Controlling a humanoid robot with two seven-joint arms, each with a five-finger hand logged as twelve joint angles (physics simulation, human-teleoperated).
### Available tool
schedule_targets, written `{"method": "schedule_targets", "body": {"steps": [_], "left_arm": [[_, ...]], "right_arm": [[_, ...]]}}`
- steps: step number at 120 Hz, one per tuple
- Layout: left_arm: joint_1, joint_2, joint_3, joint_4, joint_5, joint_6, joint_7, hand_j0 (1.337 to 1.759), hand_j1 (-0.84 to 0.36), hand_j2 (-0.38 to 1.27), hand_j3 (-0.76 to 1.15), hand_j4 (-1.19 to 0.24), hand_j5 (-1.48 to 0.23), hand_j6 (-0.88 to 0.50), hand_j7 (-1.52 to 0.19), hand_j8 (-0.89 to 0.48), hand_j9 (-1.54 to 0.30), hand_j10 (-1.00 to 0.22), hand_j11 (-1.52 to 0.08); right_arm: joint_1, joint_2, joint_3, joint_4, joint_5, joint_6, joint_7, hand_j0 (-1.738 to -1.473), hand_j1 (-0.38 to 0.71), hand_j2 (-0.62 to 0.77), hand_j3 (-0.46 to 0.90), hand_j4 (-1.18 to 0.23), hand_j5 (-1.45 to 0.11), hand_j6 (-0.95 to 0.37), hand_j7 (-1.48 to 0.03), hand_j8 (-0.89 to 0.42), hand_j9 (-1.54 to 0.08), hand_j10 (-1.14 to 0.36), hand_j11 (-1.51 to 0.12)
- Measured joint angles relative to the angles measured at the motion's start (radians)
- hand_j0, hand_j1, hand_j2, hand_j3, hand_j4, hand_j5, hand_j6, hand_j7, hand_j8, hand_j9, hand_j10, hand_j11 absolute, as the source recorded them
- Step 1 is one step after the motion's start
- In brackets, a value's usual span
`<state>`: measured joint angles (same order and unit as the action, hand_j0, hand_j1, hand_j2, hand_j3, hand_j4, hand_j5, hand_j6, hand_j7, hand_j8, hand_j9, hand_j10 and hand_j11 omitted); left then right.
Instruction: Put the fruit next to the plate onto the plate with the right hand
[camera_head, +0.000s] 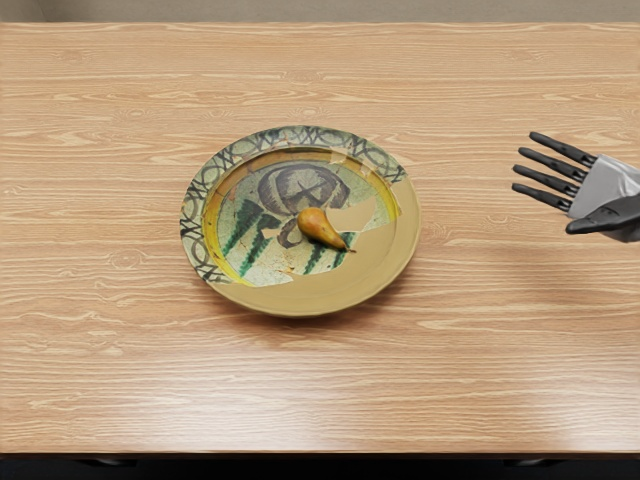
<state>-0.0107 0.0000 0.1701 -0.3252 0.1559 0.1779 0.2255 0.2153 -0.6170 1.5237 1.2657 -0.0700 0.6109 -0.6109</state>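
Observation:
A small brown pear (320, 228) lies on its side near the middle of the patterned plate (375, 275), stem pointing right. My right hand (565, 190) hovers at the right edge of the picture, well to the right of the plate, fingers spread and holding nothing. The left arm does not show.
The plate rests on a wooden table (120, 370) whose front edge runs along the bottom of the picture. Bare wood lies between the plate and my hand.

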Motion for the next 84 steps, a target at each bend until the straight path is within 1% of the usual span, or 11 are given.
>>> {"method": "schedule_targets", "body": {"steps": [25, 84], "left_arm": [[0.000, 0.000, 0.000, 0.000, 0.000, 0.000, 0.000, 1.658, 0.32, 0.00, 0.00, -0.02, -0.03, -0.02, -0.03, -0.02, -0.03, -0.02, -0.03], [0.000, 0.000, 0.000, 0.000, 0.001, 0.000, 0.000, 1.658, 0.32, 0.00, 0.00, -0.02, -0.03, -0.02, -0.03, -0.02, -0.03, -0.02, -0.03]], "right_arm": [[-0.013, -0.010, 0.012, -0.013, 0.012, 0.000, 0.000, -1.658, -0.35, 0.00, 0.00, 0.00, 0.00, 0.00, 0.00, 0.00, 0.00, 0.00, 0.00], [-0.014, -0.012, 0.013, -0.016, 0.013, 0.000, 0.000, -1.658, -0.35, 0.00, 0.00, 0.00, 0.00, 0.00, 0.00, 0.00, 0.00, 0.00, 0.00]]}}
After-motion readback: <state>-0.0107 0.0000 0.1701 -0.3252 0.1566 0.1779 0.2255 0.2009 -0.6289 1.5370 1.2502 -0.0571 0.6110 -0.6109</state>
